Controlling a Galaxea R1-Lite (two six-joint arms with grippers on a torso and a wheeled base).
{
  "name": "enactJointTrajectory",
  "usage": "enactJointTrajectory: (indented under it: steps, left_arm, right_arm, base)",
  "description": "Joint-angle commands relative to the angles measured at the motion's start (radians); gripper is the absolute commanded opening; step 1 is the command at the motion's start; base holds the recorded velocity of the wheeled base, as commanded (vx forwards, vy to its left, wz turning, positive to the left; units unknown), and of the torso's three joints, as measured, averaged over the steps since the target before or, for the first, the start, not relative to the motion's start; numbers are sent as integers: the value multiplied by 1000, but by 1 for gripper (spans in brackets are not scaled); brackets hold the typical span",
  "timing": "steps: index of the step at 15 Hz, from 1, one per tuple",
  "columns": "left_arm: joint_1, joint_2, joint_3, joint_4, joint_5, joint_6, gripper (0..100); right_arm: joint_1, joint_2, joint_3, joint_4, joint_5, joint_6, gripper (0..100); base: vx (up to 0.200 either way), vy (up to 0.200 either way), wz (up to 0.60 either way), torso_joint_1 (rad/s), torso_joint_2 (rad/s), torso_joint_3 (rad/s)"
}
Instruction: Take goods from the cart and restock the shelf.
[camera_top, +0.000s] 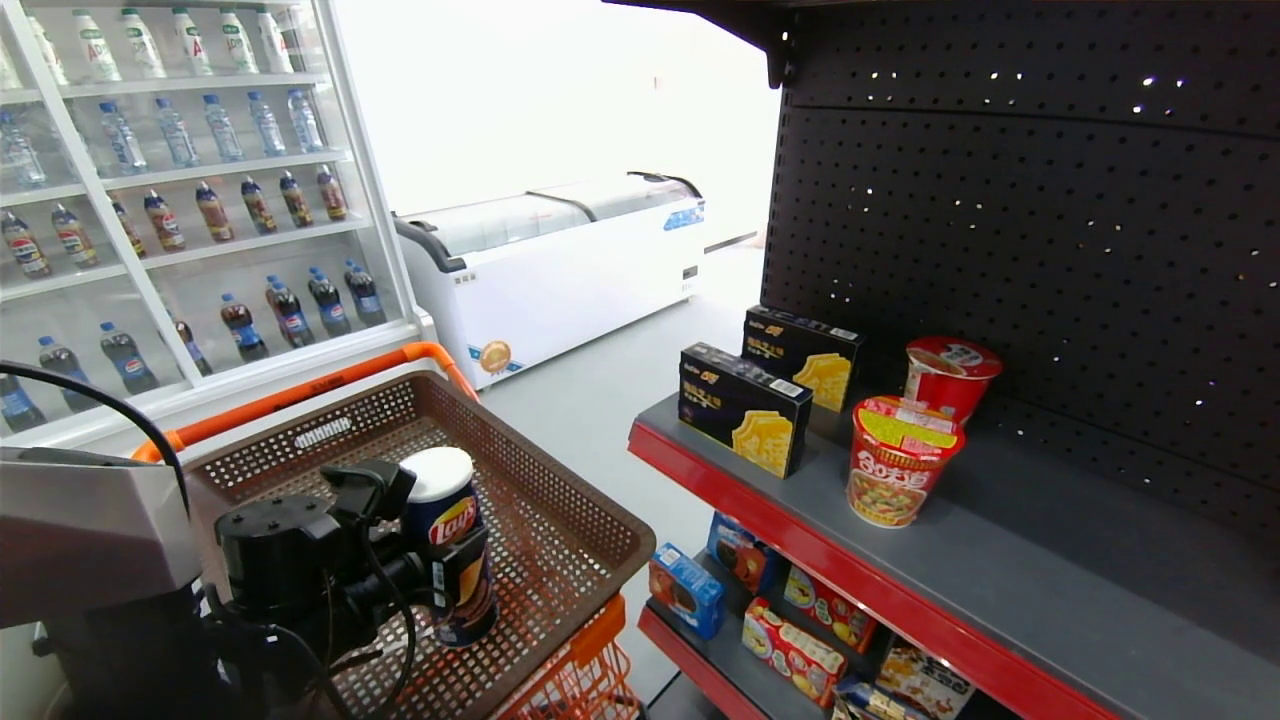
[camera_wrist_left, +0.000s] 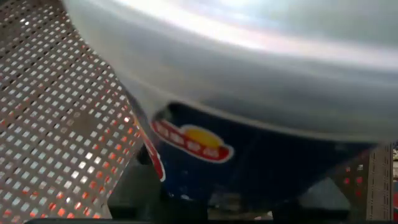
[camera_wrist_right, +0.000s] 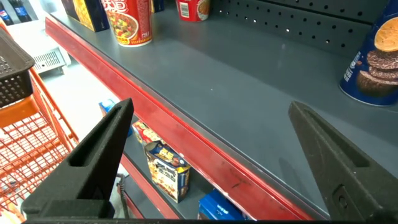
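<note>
A tall blue chip can (camera_top: 447, 520) with a white lid stands upright inside the brown cart basket (camera_top: 560, 470). My left gripper (camera_top: 440, 565) is shut on its middle. In the left wrist view the can (camera_wrist_left: 249, 155) looms close over the basket mesh. I cannot tell whether the can rests on the basket floor. My right gripper (camera_wrist_right: 211, 186) is open with nothing between its fingers, hanging just off the red front edge of the grey shelf (camera_wrist_right: 249, 81). That shelf (camera_top: 1000, 560) holds two dark boxes (camera_top: 742, 408) and two noodle cups (camera_top: 897, 460).
An orange cart handle (camera_top: 300, 390) runs along the basket's far side. A blue biscuit can (camera_wrist_right: 376, 62) stands further along the shelf. Snack packs (camera_top: 790, 650) fill the lower shelf. A drinks fridge (camera_top: 180, 200) and chest freezer (camera_top: 560, 260) stand behind. A black pegboard (camera_top: 1050, 220) backs the shelf.
</note>
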Motion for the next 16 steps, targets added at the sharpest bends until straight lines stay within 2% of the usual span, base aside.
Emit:
enactJointTrajectory:
  steps: [1, 3, 4, 6, 7, 9, 11, 12, 14, 15, 16]
  left_arm:
    - [-1, -139, 3, 80, 54, -30, 0]
    - [17, -246, -3, 173, 52, -22, 0]
    - [22, -308, -18, 216, 46, -30, 0]
    - [23, -453, -70, 403, 35, -38, 0]
    - [28, -478, -72, 435, 32, -41, 0]
    - [39, -673, -86, 682, 12, -41, 0]
    - [34, -815, -66, 836, 4, -42, 0]
    - [33, -863, -44, 859, 3, -42, 0]
    - [28, -1013, 43, 903, 4, -18, 0]
    - [30, -1035, 51, 905, 6, -18, 0]
    - [33, -1133, 51, 966, 8, -27, 0]
  right_arm:
    - [0, 1, 0, 0, 0, 0, 100]
    - [0, 1, 0, 0, 0, 0, 100]
    - [0, 1, 0, 0, 0, 0, 100]
    - [0, 1, 0, 0, 0, 0, 100]
    - [0, 1, 0, 0, 0, 0, 100]
    - [0, 1, 0, 0, 0, 0, 100]
    - [0, 1, 0, 0, 0, 0, 100]
    - [0, 1, 0, 0, 0, 0, 100]
    - [0, 1, 0, 0, 0, 0, 100]
    - [0, 1, 0, 0, 0, 0, 100]
    - [0, 1, 0, 0, 0, 0, 100]
  base:
    - [0, 0, 0, 0, 0, 0]
    - [0, 0, 0, 0, 0, 0]
    - [0, 0, 0, 0, 0, 0]
    - [0, 0, 0, 0, 0, 0]
    - [0, 0, 0, 0, 0, 0]
    - [0, 0, 0, 0, 0, 0]
    - [0, 0, 0, 0, 0, 0]
    - [0, 0, 0, 0, 0, 0]
    - [0, 0, 0, 0, 0, 0]
    - [0, 0, 0, 0, 0, 0]
    - [0, 0, 0, 0, 0, 0]
